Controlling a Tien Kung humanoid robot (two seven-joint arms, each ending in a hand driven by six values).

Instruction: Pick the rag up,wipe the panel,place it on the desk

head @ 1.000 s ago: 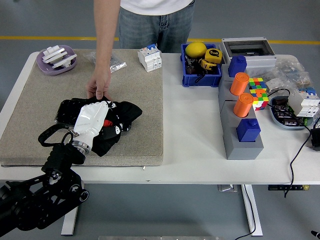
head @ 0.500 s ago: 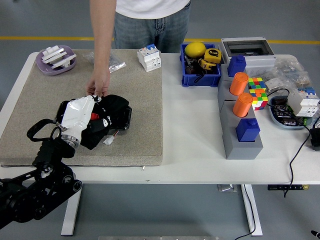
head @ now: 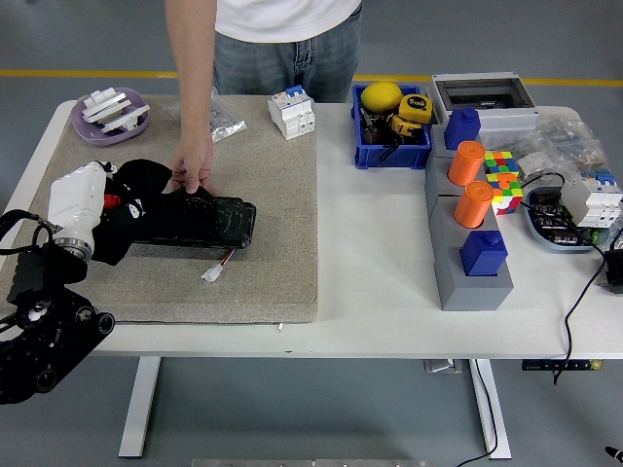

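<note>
- Left robot hand (head: 78,199) near the surface's (head: 370,263) left edge, on the mat (head: 263,224); white fingers curled, clutching the black rag (head: 136,185).
- Rag bunched at the panel's (head: 200,219) left end, partly over it.
- Panel flat on the mat, long side running left-right; a small white plug (head: 211,273) on a wire just beside its near edge.
- Person's hand (head: 194,167) presses on the panel's far edge, touching the rag.
- Open room: bare mat toward the near edge, bare surface between mat and grey block (head: 465,258).
- Right half crowded: blue bin (head: 389,146), orange pegs (head: 466,163), cube (head: 501,180).
- Purple dish (head: 109,117) at the far left corner.
</note>
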